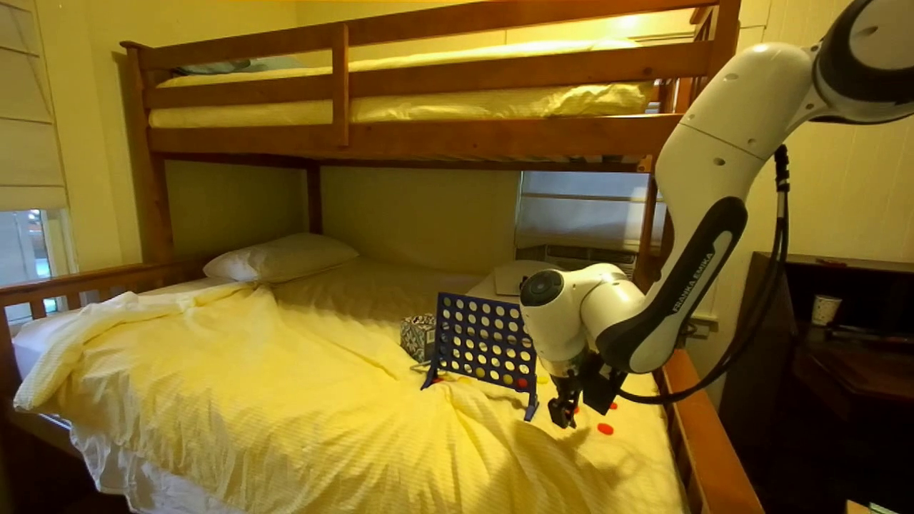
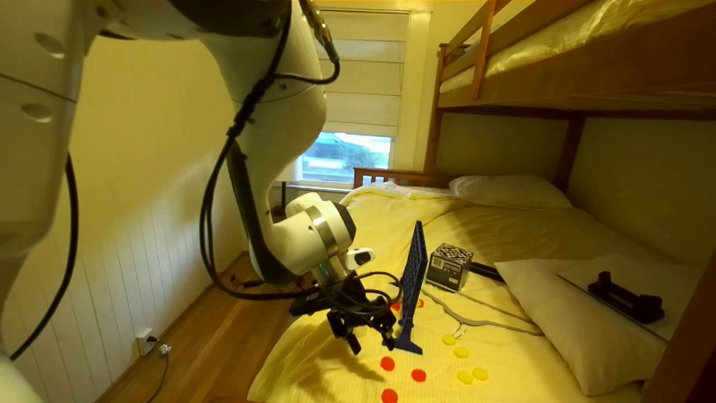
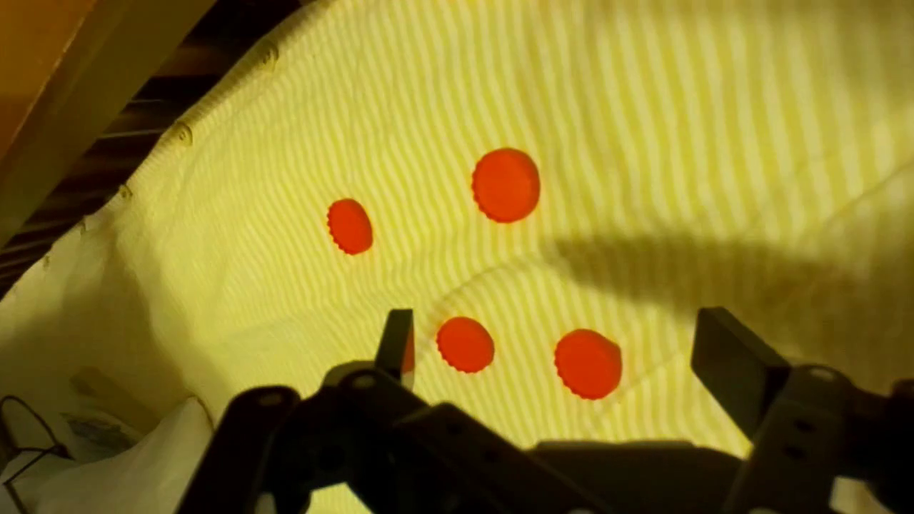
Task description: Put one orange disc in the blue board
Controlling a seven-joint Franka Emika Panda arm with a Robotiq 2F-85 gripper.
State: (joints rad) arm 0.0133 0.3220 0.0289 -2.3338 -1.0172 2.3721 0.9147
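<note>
Several orange-red discs lie flat on the yellow striped bedding. In the wrist view, a disc (image 3: 465, 345) and another disc (image 3: 588, 364) appear in the gap between my fingers, while a larger-looking disc (image 3: 505, 185) and a narrower one lie beyond. My gripper (image 3: 557, 318) is open, holding nothing; it hangs above the bedding beside the blue board, as both exterior views show (image 2: 373, 347). The blue board (image 1: 478, 326) stands upright on its feet, seen nearly edge-on in an exterior view (image 2: 414, 274). Red shows at its lower right hole; whether inside or behind, I cannot tell.
Several yellow discs (image 2: 461, 352) lie near the board. Behind it are a patterned box (image 2: 447, 268), a hanger (image 2: 480, 323) and a pillow (image 2: 548, 296) with a flat panel on top. A wooden bed rail (image 1: 703, 442) edges the bed; an upper bunk hangs overhead.
</note>
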